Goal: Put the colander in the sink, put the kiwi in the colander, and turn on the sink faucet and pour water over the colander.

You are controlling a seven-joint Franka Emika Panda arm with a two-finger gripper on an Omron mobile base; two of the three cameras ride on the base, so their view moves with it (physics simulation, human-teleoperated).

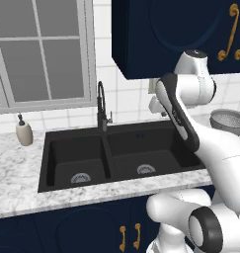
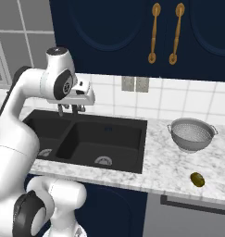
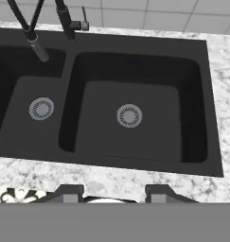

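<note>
Taking the sink (image 1: 67, 148) as the anchor and reading from the left: a beige soap dispenser bottle (image 1: 23, 132) stands on the speckled marble tabletop (image 1: 15, 178) just off the sink's left end, under a grey-framed window (image 1: 40, 49). The sink itself is a matte black rectangle with two basins, each with a round ribbed metal drain at its bottom, and both basins hold nothing. Behind the divider between the basins rises the sink faucet (image 1: 101, 106), dark and slender, arched like a gooseneck with a coiled neck and a small side lever.

Above the sink's right basin hangs the end effector (image 2: 70, 110), its two short dark fingers pointing down, a little apart, with nothing between them. White square tiles cover the wall behind, and glossy navy cabinets with brass handles (image 2: 153, 32) hang over it.

Right of the sink, well clear of its edge, the colander (image 2: 192, 134) sits upright on the tabletop near the wall: a round, rimmed, pale grey bowl peppered with tiny holes. The kiwi (image 2: 197, 179), small, oval and yellowish-brown, lies in front of the colander toward the tabletop's front edge, apart from it.
</note>
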